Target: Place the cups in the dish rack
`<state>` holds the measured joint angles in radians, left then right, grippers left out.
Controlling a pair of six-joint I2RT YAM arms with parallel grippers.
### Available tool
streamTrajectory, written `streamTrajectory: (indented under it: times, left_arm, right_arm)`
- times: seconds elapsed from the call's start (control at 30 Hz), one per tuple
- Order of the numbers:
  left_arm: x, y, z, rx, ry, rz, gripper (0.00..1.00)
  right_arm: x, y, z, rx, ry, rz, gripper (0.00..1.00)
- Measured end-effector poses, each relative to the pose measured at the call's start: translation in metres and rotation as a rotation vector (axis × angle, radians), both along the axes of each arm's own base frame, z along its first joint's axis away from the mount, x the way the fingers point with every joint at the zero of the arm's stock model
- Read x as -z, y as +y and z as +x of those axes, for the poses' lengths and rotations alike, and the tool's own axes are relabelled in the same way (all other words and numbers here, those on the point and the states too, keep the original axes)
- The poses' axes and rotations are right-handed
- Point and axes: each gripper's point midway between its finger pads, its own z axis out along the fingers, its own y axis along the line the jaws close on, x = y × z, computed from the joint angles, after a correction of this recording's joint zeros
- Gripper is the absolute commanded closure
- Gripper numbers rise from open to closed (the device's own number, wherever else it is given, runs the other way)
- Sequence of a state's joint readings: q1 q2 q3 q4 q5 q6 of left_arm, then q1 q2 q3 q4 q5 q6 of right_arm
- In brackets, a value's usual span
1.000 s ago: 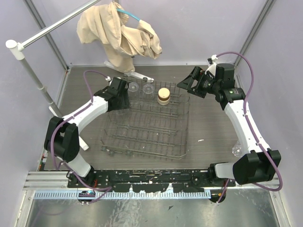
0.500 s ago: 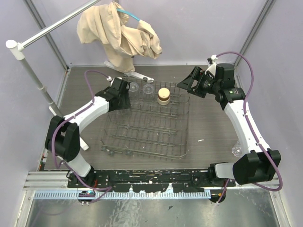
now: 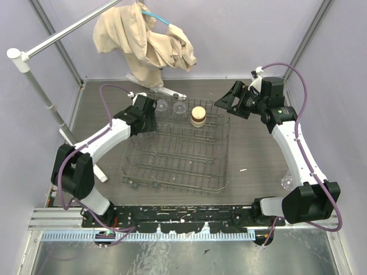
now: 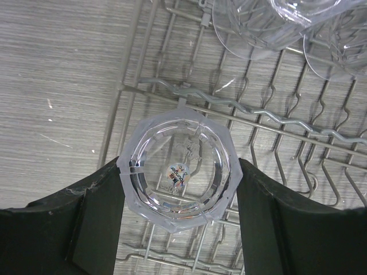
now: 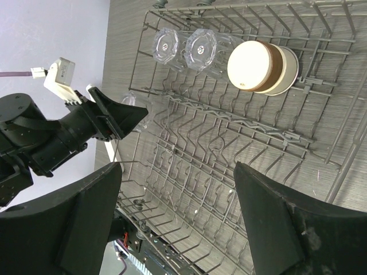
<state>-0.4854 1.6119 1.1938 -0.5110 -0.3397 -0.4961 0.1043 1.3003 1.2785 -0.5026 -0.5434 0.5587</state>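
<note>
My left gripper (image 3: 147, 117) is clamped on a clear cup (image 4: 179, 169), with its fingers (image 4: 92, 223) pressed to the cup's two sides and the base facing the wrist camera. It hangs over the far left corner of the rack (image 3: 172, 156), at the left rim. Along the rack's far edge sit two more clear cups (image 3: 162, 105) side by side, with a tan cup (image 3: 198, 116) to their right. My right gripper (image 5: 178, 172) stands wide open with nothing in it, above the rack's far right corner. A lone cup (image 3: 286, 183) stands on the table (image 3: 258, 149) near its right edge.
</note>
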Motion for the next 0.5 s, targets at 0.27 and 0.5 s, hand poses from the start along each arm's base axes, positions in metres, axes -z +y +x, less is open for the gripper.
streamTrajectory:
  times: [0.27, 0.5]
  left_arm:
    - [-0.01, 0.01, 0.002, -0.013, -0.037, 0.044, 1.0]
    - [0.0, 0.011, 0.002, -0.015, -0.016, 0.057, 1.0]
  right_arm:
    - [0.0, 0.0, 0.0, 0.0, 0.0, 0.0, 0.15]
    - [0.0, 0.0, 0.0, 0.0, 0.0, 0.0, 0.15]
